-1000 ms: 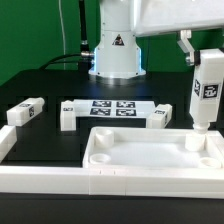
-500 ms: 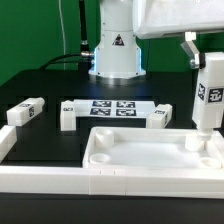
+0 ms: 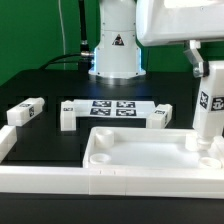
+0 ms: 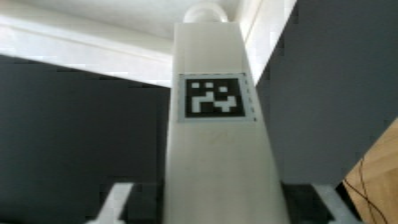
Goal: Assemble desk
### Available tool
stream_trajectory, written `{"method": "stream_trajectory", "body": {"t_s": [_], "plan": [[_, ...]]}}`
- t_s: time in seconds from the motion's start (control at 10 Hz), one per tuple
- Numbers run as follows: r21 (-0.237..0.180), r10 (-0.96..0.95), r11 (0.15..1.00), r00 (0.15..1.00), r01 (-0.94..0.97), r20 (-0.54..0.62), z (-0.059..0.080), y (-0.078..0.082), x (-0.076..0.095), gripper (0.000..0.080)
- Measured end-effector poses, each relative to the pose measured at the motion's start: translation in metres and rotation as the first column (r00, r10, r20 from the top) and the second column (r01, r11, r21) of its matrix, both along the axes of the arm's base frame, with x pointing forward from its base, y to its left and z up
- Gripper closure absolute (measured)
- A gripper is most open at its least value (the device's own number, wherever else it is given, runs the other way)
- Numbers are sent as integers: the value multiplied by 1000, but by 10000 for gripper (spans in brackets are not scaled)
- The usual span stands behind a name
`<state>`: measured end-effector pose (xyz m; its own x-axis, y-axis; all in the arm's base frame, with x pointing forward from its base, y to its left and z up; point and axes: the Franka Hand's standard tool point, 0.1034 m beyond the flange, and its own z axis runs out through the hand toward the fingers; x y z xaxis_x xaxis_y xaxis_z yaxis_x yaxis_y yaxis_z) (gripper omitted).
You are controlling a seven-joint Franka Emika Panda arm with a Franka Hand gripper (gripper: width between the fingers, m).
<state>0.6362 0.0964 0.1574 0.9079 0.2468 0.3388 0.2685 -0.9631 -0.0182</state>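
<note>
Now, tool clamping upright tagged leg, above tabletop corner.

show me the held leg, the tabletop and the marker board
held leg [image 3: 209, 108], exterior view, on its tagged side
tabletop [image 3: 150, 152], exterior view, on the bare inner floor
marker board [image 3: 114, 107], exterior view, on its middle, among the tags

I count four legs out there. One tabletop, one marker board, and one long border rail.
</note>
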Motion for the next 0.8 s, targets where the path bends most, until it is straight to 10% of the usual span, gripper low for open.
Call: {"method": "stream_trajectory", "body": {"t_s": [0.8], "plan": [[1,15,1000,1000,-15,-11,-12,3,8,509]]}}
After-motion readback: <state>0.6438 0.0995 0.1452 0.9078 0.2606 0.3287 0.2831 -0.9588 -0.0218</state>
